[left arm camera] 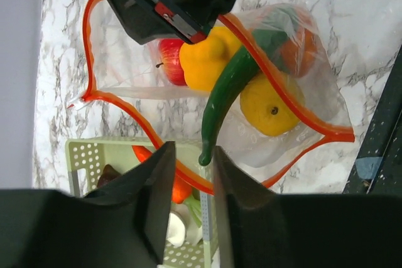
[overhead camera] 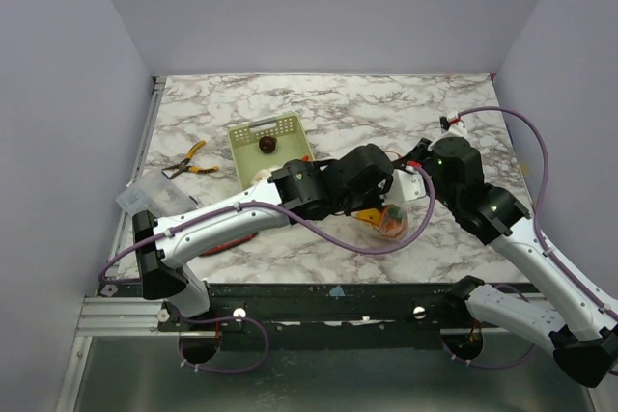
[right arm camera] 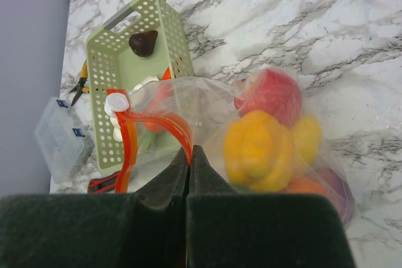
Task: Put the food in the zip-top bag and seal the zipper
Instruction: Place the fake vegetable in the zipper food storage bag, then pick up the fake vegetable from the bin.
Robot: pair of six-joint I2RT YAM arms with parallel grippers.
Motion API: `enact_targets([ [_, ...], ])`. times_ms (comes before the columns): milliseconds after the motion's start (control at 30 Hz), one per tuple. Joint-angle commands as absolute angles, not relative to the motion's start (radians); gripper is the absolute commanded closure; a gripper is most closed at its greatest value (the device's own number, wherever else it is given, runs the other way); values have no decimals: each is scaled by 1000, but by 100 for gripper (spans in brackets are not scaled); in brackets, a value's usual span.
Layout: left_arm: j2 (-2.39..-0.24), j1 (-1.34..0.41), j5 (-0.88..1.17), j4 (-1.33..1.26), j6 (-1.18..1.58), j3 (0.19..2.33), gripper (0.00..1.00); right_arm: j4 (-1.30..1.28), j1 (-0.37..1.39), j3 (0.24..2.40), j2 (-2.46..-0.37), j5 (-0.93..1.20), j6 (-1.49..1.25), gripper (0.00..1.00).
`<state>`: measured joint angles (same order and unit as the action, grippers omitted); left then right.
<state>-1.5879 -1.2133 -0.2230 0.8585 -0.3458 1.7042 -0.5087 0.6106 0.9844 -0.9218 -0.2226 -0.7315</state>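
Observation:
The clear zip-top bag (overhead camera: 394, 224) lies near the table's front, its mouth gaping. Inside are a red apple (left arm camera: 168, 58), a yellow pepper (left arm camera: 204, 61), a green chili (left arm camera: 226, 92), a yellow fruit (left arm camera: 270, 108) and an orange piece (left arm camera: 298, 48). My right gripper (right arm camera: 190, 150) is shut on the orange-red zipper (right arm camera: 125, 142), holding one lip up. My left gripper (left arm camera: 193, 155) is open, its fingers around the tip of the green chili, letting it go into the bag. More food stays in the basket: a dark purple piece (right arm camera: 143, 42) and a carrot (left arm camera: 179, 189).
The pale green mesh basket (overhead camera: 290, 127) stands to the left of the bag, a little farther back. Yellow-handled pliers (overhead camera: 191, 159) and a clear plastic box (overhead camera: 150, 198) lie at the left. A red-and-black knife (right arm camera: 103, 183) lies under the left arm. The table's front edge runs close to the bag.

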Motion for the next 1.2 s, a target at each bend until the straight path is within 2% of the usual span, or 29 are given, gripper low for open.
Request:
enact_targets([
  [0, -1548, -1189, -234, 758, -249, 1702, 60, -471, 616, 1004, -914, -213, -726, 99],
  [67, -1460, -1147, -192, 673, -180, 1625, 48, -476, 616, 1002, -910, -220, -724, 99],
  [133, -1364, -1087, -157, 593, -105, 1528, 41, -478, 617, 997, -905, -226, -723, 99],
  [367, -1113, -829, -90, 446, 144, 1209, 32, -477, 616, 992, -901, -240, -718, 99],
  [567, -1152, -627, -39, 419, 275, 1051, 29, -467, 616, 985, -902, -231, -720, 99],
  [667, -1272, -556, -3, 451, 306, 1066, 31, -477, 617, 985, -899, -233, -721, 100],
  [767, -1408, -531, -9, 503, 306, 1129, 40, -480, 616, 989, -893, -236, -723, 99],
  [867, -1549, -526, -23, 570, 310, 1230, 43, -482, 616, 990, -890, -234, -724, 99],
  [1167, -1747, -551, -31, 608, 277, 1375, 54, -473, 615, 988, -898, -221, -724, 99],
])
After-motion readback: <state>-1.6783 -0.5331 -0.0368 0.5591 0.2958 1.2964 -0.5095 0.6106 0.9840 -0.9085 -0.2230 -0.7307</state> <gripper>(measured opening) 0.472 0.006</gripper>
